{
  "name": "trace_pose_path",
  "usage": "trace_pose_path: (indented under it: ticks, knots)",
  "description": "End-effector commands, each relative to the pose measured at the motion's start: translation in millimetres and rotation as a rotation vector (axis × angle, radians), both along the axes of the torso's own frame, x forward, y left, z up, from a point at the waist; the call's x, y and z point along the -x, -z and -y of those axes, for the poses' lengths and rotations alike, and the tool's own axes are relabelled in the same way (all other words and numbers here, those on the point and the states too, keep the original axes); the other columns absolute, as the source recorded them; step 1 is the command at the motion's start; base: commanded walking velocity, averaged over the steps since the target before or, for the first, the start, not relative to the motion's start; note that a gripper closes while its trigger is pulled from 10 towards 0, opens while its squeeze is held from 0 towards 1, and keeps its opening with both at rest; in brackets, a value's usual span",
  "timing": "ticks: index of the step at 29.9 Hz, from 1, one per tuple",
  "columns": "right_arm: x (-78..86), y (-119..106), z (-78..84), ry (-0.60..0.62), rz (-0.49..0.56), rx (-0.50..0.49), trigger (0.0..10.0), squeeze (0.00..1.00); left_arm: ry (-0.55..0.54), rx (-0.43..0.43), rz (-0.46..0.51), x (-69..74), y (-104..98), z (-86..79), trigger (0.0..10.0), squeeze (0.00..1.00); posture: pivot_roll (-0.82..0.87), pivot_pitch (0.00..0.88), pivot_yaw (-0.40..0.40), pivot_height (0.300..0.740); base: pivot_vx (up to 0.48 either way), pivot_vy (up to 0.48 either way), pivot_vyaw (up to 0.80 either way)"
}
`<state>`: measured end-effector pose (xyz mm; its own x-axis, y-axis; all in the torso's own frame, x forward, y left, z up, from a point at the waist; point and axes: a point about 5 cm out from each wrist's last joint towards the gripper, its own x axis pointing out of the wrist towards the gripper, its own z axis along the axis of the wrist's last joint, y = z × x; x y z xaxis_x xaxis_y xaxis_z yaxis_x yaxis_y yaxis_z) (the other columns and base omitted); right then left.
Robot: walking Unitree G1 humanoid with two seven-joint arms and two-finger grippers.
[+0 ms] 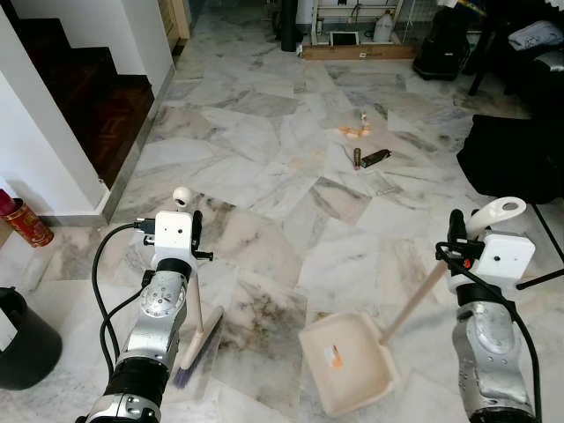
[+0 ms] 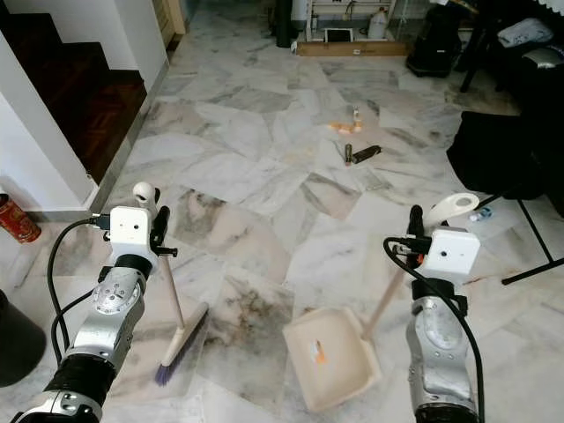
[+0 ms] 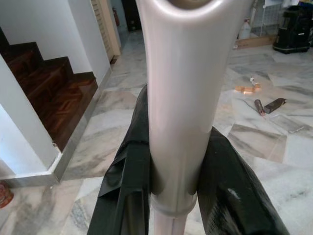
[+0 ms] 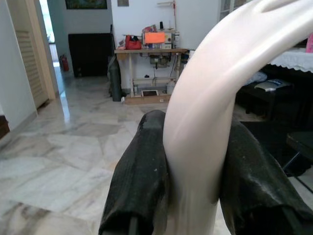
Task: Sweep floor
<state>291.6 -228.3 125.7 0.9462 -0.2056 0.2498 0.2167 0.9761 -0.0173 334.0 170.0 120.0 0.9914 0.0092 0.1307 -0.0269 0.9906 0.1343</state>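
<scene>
Two tools are in play: the left gripper point(image 3: 176, 196) pinches the broom point(image 1: 200, 333) high on its handle, both black fingers pressed against the pale shaft, and the right gripper point(image 4: 195, 196) clamps the curved handle of the dustpan point(image 1: 348, 359) the same way. The broom's bristles rest on the marble floor point(image 1: 264, 176) just in front of the left arm, and the dustpan sits tilted on the floor between the two arms, with a small orange scrap point(image 1: 335, 356) already in it. The rest of the litter point(image 1: 366, 145) lies well ahead, out in the middle of the floor: some orange bits, a dark tube-like piece and what may be a clear wrapper, though it is too small to be sure. So I'd judge the sweeping is barely begun and the robot has to walk forward first. The risk is in that walk: the dustpan hangs at a slant, and a jolt could tip the orange scrap back out. The broom dragging along could also snag on a tile joint and twist in the grip. Off to the right a black bag point(image 1: 511, 159) and a stand's legs point(image 1: 542, 278) sit near the path, and the dustpan could knock them.
</scene>
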Motion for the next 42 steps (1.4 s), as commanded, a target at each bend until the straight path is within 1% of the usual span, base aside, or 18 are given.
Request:
trace_pose_path:
  ticks: [1, 5, 11, 15, 22, 37, 41, 42]
  knots:
    - [-3.0, -11.5, -3.1, -0.002, 0.043, 0.001, 10.0, 0.0, 0.007, -0.017, 0.04, -3.2, -8.9, 0.0, 10.0, 0.0, -0.07, 0.062, 0.033, 0.74, 0.0, 0.0, 0.0]
    - [-5.1, -17.6, -5.1, -0.004, 0.055, -0.006, 10.0, 0.0, 0.012, -0.013, 0.047, -4.1, -11.1, 1.0, 10.0, 0.0, -0.09, 0.063, 0.036, 0.74, 0.0, 0.0, 0.0]
    - [-3.0, -9.7, -11.7, -0.002, 0.031, -0.013, 10.0, 0.0, 0.025, -0.017, 0.035, -1.8, -7.4, -0.3, 10.0, 0.0, -0.08, 0.052, 0.05, 0.74, 0.0, 0.0, 0.0]
    - [-2.0, -9.5, -11.4, 0.001, 0.031, -0.033, 10.0, 0.0, 0.031, -0.021, 0.034, -2.5, -8.4, 0.2, 10.0, 0.0, -0.07, 0.049, 0.053, 0.74, 0.0, 0.0, 0.0]
    - [-2.5, -9.6, -12.1, -0.002, 0.027, -0.036, 10.0, 0.0, 0.043, -0.029, 0.044, -2.6, -10.1, 3.1, 10.0, 0.0, -0.07, 0.06, 0.052, 0.74, 0.0, 0.0, 0.0]
    - [-3.2, -12.8, -5.1, 0.011, 0.026, -0.046, 10.0, 0.0, 0.02, -0.03, 0.036, -1.7, -8.9, -0.6, 10.0, 0.0, -0.06, 0.083, 0.042, 0.74, 0.283, 0.0, 0.0]
    - [-1.4, -11.6, 4.0, 0.035, 0.017, -0.026, 10.0, 0.0, 0.016, -0.027, 0.039, -1.6, -9.2, -1.4, 10.0, 0.0, -0.06, 0.086, 0.04, 0.74, 0.283, 0.0, 0.0]
    - [0.4, -10.7, 10.6, 0.05, 0.013, -0.013, 10.0, 0.0, 0.013, -0.026, 0.04, -1.7, -9.4, -2.2, 10.0, 0.0, -0.06, 0.085, 0.04, 0.74, 0.285, 0.0, 0.0]
